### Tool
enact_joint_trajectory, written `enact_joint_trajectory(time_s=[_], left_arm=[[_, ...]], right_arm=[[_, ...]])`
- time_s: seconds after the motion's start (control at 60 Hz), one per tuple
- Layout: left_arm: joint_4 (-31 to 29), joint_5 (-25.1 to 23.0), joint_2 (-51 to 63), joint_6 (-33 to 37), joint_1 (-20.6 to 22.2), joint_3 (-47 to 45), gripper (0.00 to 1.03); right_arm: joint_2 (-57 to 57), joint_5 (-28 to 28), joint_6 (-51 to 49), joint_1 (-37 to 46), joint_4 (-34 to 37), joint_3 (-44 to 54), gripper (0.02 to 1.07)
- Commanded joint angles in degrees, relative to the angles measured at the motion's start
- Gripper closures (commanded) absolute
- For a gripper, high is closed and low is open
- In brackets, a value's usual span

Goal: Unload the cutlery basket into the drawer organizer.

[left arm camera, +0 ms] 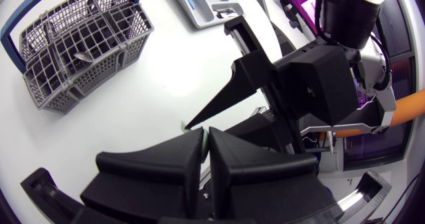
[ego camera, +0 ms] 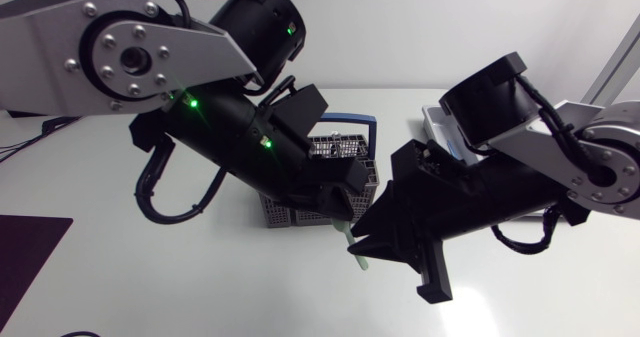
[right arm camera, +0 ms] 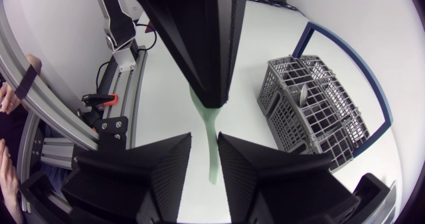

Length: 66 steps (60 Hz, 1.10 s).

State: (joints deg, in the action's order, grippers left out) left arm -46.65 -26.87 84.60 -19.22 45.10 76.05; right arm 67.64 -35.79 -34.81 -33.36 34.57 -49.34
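Note:
A pale green plastic utensil (ego camera: 357,255) hangs in the air in front of the grey wire cutlery basket (ego camera: 345,149). My left gripper (ego camera: 343,220) is shut on its upper end. In the right wrist view the utensil (right arm camera: 210,127) runs down from the left gripper (right arm camera: 211,101) into the narrow gap of my right gripper (right arm camera: 205,159). The right fingers stand close on either side of the handle, with a small gap showing on one side. The basket (right arm camera: 319,111) holds at least one metal piece. The white drawer organizer (ego camera: 437,125) lies behind my right arm, mostly hidden.
The basket (left arm camera: 80,51) has a blue handle and stands mid-table. The organizer (left arm camera: 206,4) lies to the right of it, about as far back. A dark mat (ego camera: 25,262) lies at the near left corner. Cables run along the left edge.

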Motion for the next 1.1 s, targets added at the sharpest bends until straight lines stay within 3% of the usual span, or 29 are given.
enact_joint_trajectory(time_s=[0.0, 0.067, 0.167, 0.267, 0.5, 0.583, 0.617, 0.667, 0.717, 0.767, 0.967, 1.083], left_arm=[[0.1, -0.7, 1.2, 1.4, 0.6, -0.6, 1.00], [0.1, -0.7, 1.1, 1.4, 0.8, -0.7, 1.00], [0.1, -0.8, 0.9, 1.4, 0.8, -0.9, 1.00], [0.1, -0.8, 0.7, 1.4, 0.8, -1.1, 1.00], [0.1, -0.8, 0.3, 1.3, 0.4, -0.9, 0.98], [0.1, -0.8, 0.2, 1.1, -0.1, -0.8, 0.86], [0.1, -0.8, 0.1, 1.0, -0.5, -0.6, 0.75], [0.2, -0.8, 0.1, 0.9, -0.6, -0.5, 0.57], [0.4, -0.8, 0.1, 0.2, -1.0, 0.0, 0.19], [1.0, -0.8, 0.1, -0.6, -1.5, 0.4, 0.04], [5.1, -0.7, -0.7, -4.9, -5.0, 2.2, 0.04], [5.9, 2.9, -0.7, -10.0, -7.1, 2.4, 0.04]], right_arm=[[1.0, -0.6, -0.8, -1.0, 0.0, 1.1, 0.79], [1.0, -0.6, -0.5, -1.6, 0.0, 0.9, 0.86], [1.4, -0.4, 0.0, -1.9, -0.5, 1.0, 0.88], [1.4, -0.4, 0.1, -2.0, -0.8, 1.3, 1.01], [0.6, 0.2, 0.6, -1.9, -0.7, 2.7, 1.01], [-0.3, 0.4, 0.7, -1.9, -0.4, 3.2, 1.01], [-0.7, 0.7, 0.8, -1.8, -0.2, 3.4, 1.01], [-0.9, 1.1, 0.8, -1.8, 0.1, 3.6, 1.01], [-1.3, 1.4, 0.7, -1.7, 0.5, 3.9, 1.01], [-1.4, 2.0, 0.7, -1.6, 0.9, 4.2, 1.01], [-1.7, 4.6, -0.6, -0.2, 2.0, 6.5, 1.01], [-2.2, 5.3, -3.3, 3.6, 3.5, 7.3, 1.01]])
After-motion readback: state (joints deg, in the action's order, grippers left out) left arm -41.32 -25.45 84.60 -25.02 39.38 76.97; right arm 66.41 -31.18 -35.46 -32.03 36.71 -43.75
